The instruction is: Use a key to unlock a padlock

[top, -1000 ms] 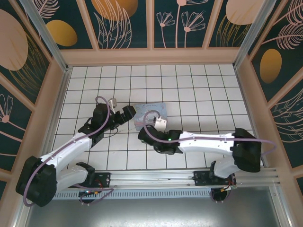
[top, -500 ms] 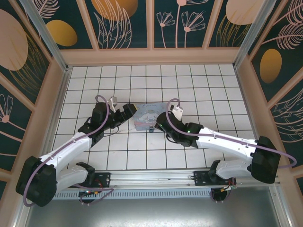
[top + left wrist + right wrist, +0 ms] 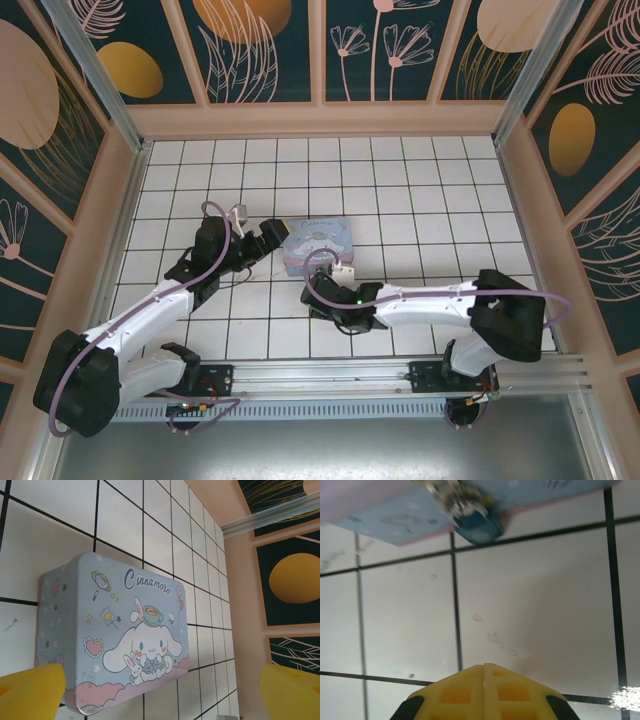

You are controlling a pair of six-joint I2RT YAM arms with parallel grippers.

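The white tiled table with black grid lines (image 3: 420, 180) lay before me, walled in by dark teal panels painted with pale flowers and gold ovals (image 3: 260, 45). My left arm (image 3: 150, 315) reached out from its base toward the middle of the table, and my right arm (image 3: 430, 300) lay low across the near tiles, bent in toward the same place.

Between them sat the pastel-blue rectangular tin box with a cartoon rabbit-eared figure on its lid (image 3: 318, 240), flat on the tiles with the lid up. My left gripper (image 3: 268, 240) hung just beside the box's left end. Its jaws stood spread wide and held nothing. In the left wrist view the two yellow pads (image 3: 30, 690) showed at the bottom corners, with the box lid (image 3: 125, 635) between and beyond them.

My right gripper (image 3: 485, 672) was closed, its yellow fingertips pressed together along one seam with nothing visible between them. It pointed at the near edge of the box, a bare tile apart from it.

The small dark-blue padlock (image 3: 479, 527) hung from the metal clasp on the box's near side, over a black grid line. Blurred silvery metal bits (image 3: 452, 495) clustered at its top, against the box. I could not tell shackle from the thin metal key there.
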